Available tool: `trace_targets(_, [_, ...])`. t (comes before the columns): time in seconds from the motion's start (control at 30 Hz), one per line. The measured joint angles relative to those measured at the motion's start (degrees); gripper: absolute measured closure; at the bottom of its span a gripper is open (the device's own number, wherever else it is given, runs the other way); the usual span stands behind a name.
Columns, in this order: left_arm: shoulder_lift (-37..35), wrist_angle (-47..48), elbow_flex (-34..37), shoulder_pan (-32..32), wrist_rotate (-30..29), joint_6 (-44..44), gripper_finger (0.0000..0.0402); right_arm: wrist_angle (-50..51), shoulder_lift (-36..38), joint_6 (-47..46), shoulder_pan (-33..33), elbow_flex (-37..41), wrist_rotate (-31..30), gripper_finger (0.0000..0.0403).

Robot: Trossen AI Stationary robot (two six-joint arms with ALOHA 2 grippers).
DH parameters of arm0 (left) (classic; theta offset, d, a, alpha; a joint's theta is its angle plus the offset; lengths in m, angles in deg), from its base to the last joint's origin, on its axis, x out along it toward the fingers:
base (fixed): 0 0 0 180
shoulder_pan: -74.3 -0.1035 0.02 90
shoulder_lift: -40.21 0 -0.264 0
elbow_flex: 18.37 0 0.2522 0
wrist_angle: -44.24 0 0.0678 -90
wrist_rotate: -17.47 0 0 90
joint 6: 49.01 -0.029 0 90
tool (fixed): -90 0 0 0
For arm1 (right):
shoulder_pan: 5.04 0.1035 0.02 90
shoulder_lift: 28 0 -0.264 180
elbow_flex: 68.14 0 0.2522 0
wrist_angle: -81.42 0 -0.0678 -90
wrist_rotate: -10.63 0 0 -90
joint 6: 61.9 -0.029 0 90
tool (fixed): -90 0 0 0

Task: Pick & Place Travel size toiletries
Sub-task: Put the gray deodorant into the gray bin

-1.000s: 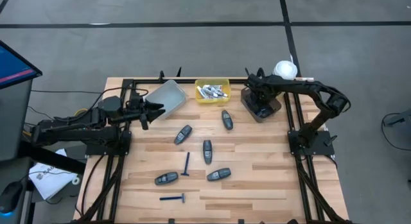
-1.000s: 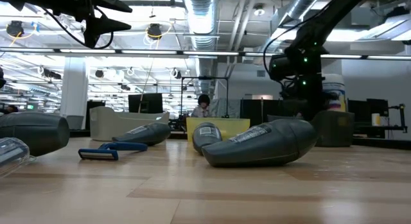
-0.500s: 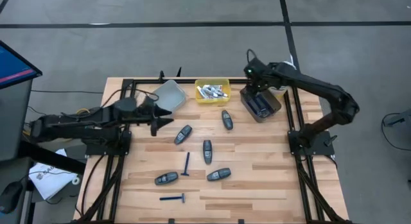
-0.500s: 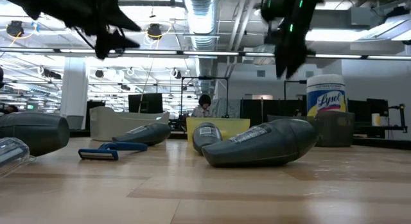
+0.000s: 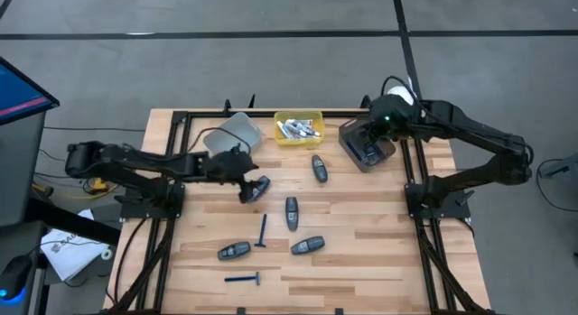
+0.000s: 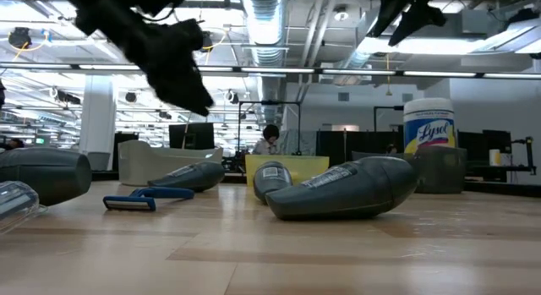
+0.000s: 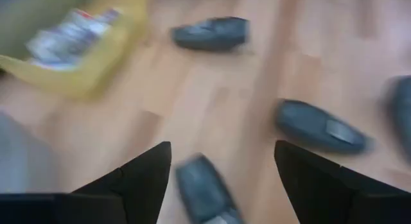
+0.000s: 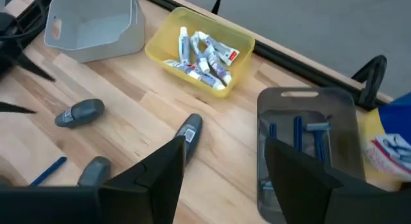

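Bare tabletop (image 5: pixel 379 234) along right side and front right, grey bin (image 5: pixel 233 137), yellow bin (image 5: pixel 298 127), brown bin (image 5: pixel 366 145) crowding rear edge, dark pods (image 5: pixel 291 212) and razors (image 5: pixel 262 231) scattered mid-table, gaps between them.

Two dark six-joint arms, matte black throughout.

Left hand (image 5: pixel 246 177): black, two flat fingers (image 7: pixel 138 179) tapering to blunt wedge tips, plain smooth faces. Right hand (image 5: pixel 368 134): same black two-finger build, fingers (image 8: pixel 157 169) broad and flat-sided. A small green light glows on the right arm just behind that hand. Links are slim, with bulkier rounded joints. Each arm stands on a black square base plate at its own table edge.
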Motion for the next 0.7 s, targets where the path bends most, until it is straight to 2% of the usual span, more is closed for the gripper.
trace_targets(0.07, [3.6, -0.2, -2.0, 1.9, -6.3, -1.5, 0.0128, 0.7, 0.0, -1.7, 1.4, 0.0, -0.6, 0.0202])
trace_targets(0.13, [6.7, 0.1, -3.4, 3.1, -9.2, -2.5, 0.0127, 1.3, -0.3, -2.8, 2.6, 0.0, -0.6, 0.0205])
trace_targets(0.2, [9.4, 0.0, -3.9, 3.6, -9.2, -1.0, 0.0126, 1.6, -0.7, -3.8, 3.7, 0.0, -0.6, 0.0207])
trace_targets(0.37, [13.6, 0.8, -3.6, 4.4, -7.7, 9.4, 0.0126, 2.6, -2.9, -5.4, 6.2, 0.1, -0.6, 0.0207])
trace_targets(0.53, [15.8, 0.5, -3.3, 5.3, -7.3, 9.6, 0.0126, 2.6, -5.0, -5.5, 7.8, 0.0, -0.8, 0.0208])
trace_targets(0.7, [19.4, 0.4, -3.3, 5.6, -10.6, 9.6, 0.0126, 2.4, -6.5, -5.5, 8.9, 0.0, -0.7, 0.0215])
